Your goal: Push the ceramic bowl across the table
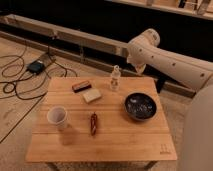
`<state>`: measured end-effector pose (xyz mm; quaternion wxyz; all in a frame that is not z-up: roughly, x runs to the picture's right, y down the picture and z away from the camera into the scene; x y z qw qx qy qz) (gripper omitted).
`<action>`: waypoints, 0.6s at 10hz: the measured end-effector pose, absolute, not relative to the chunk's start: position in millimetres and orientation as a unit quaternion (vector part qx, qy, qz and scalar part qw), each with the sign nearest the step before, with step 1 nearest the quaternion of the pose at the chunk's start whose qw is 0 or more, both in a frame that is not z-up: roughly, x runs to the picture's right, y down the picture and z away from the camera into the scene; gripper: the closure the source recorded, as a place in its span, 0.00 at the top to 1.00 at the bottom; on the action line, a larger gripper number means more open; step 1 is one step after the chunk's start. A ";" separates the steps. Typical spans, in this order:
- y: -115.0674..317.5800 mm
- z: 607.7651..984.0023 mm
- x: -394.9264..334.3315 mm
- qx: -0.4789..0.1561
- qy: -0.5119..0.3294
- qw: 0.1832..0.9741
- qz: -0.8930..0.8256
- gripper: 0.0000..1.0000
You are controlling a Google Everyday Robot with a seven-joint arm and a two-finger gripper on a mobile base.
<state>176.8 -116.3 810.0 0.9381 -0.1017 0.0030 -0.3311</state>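
Note:
The ceramic bowl (140, 106) is dark, round and shallow with a pale speckled inside. It rests on the right half of the light wooden table (125, 142). My white arm (170, 62) reaches in from the right and bends beyond the table's far right edge. The gripper (136, 65) sits at the arm's lower end, behind and above the bowl and apart from it, with nothing seen in it.
On the table stand a small clear bottle (115, 78), a white paper cup (57, 117), a pale block (91, 95), a dark bar (81, 86) and a red-brown stick (93, 123). Cables and a black box (36, 66) lie on the floor at left.

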 end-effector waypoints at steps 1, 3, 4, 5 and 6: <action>-116.2 810.2 176.3 -0.102 0.003 0.938 -0.331 0.61; -115.6 810.8 176.5 -0.102 0.003 0.938 -0.331 0.61; -115.0 811.1 176.3 -0.103 0.002 0.938 -0.332 0.61; -115.0 811.1 176.3 -0.103 0.003 0.938 -0.332 0.61; -115.1 811.0 176.8 -0.103 0.003 0.938 -0.331 0.61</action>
